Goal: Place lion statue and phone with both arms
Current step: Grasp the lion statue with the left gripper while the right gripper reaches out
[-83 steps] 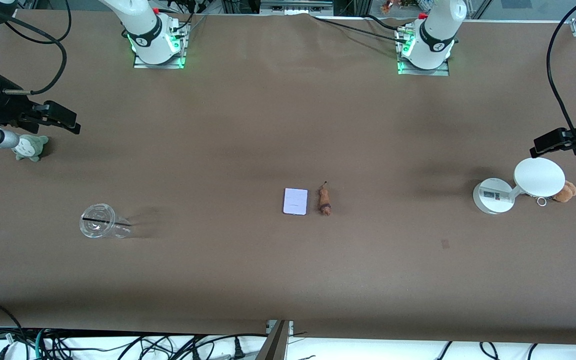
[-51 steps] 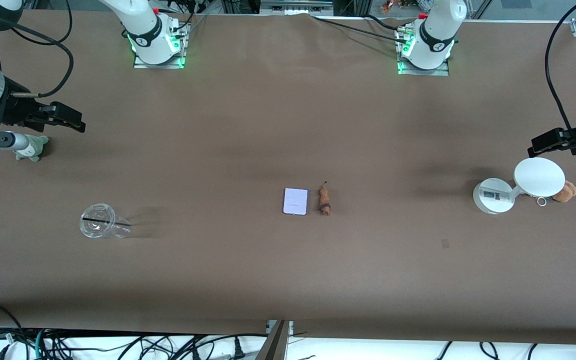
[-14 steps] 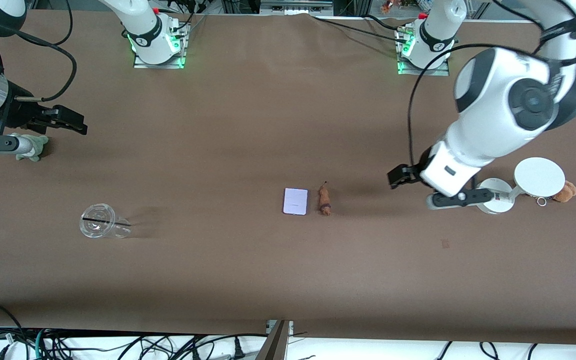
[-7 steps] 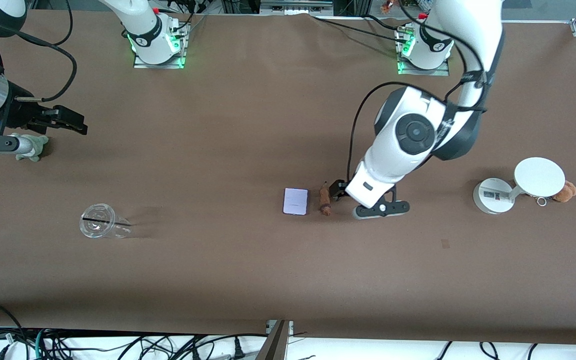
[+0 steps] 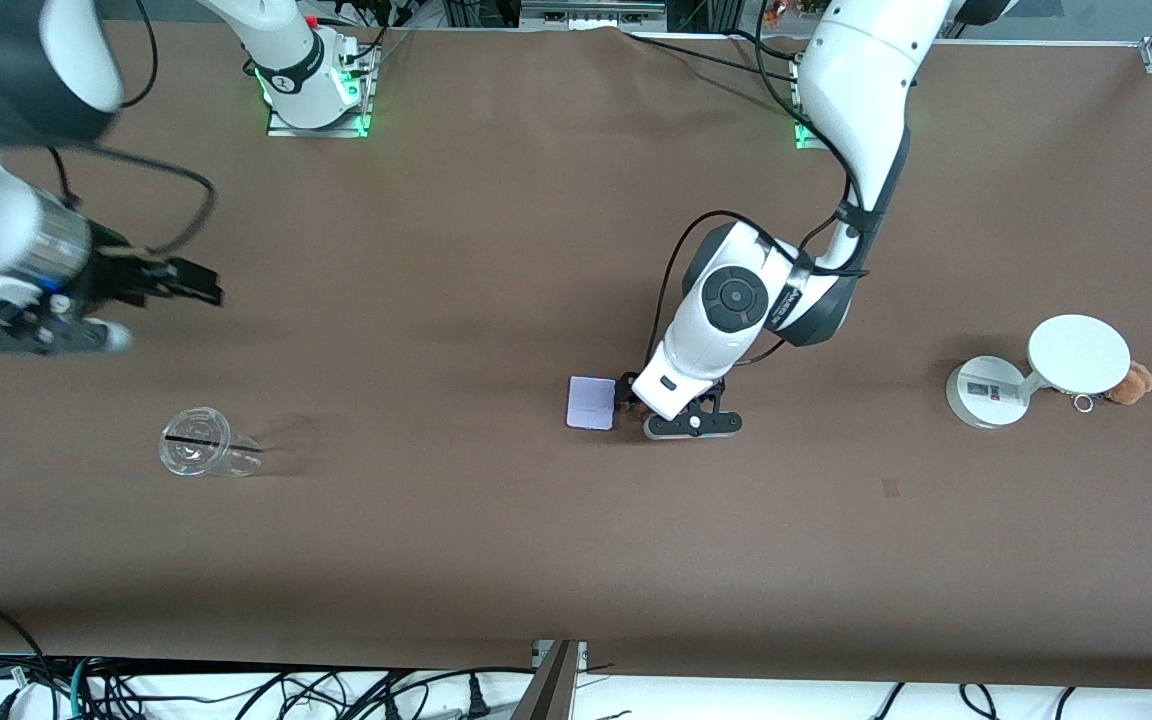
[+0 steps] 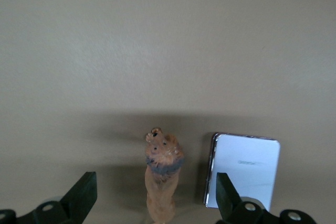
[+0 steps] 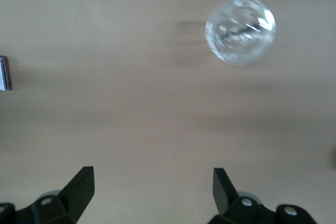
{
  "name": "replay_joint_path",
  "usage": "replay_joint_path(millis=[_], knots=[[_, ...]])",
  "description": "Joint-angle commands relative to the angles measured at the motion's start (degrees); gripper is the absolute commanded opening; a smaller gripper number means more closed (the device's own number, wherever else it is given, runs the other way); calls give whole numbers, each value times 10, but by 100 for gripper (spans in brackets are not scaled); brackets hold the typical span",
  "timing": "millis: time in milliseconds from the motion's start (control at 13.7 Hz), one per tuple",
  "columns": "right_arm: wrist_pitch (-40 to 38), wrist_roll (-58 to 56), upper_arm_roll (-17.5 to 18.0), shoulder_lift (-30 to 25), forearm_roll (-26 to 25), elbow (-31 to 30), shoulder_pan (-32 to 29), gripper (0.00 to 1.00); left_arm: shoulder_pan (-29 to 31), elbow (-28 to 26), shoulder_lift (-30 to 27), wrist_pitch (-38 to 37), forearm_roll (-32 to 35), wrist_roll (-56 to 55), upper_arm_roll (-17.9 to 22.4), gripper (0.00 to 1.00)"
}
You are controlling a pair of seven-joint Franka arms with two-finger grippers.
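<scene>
The lion statue (image 6: 163,177), a slim reddish-brown figurine with a dark collar, lies on the brown table beside the phone (image 5: 591,402), a pale lavender rectangle (image 6: 244,171). My left gripper (image 6: 156,198) is low over the lion and open, with one finger (image 6: 84,195) on each side of the figurine and not touching it. From the front, the left hand (image 5: 681,385) covers most of the lion. My right gripper (image 5: 198,290) hangs open over bare table toward the right arm's end, with nothing between its fingers (image 7: 81,187).
A clear plastic cup (image 5: 201,442) stands upright, nearer to the front camera than the right gripper, and also shows as a cup (image 7: 240,31) in the right wrist view. A white round-based stand (image 5: 986,392) with a disc and an orange-brown plush toy (image 5: 1133,382) sit toward the left arm's end.
The left arm swung in from the stand's end of the table and came down over the lion. The right arm has started moving from the table's end toward the middle.
</scene>
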Motion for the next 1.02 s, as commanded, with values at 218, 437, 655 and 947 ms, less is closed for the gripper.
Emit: replay_joint_path(millis=[218, 437, 655, 947], knots=[[162, 69, 0, 123, 30, 23, 62, 100, -26, -13, 25, 52, 12, -6, 9, 100], [227, 107, 13, 174, 31, 55, 87, 100, -26, -16, 25, 51, 21, -5, 9, 80], [225, 146, 12, 209, 30, 101, 109, 100, -26, -16, 24, 45, 28, -7, 9, 0], [231, 174, 12, 217, 30, 103, 124, 100, 0, -16, -17, -28, 29, 23, 15, 0]])
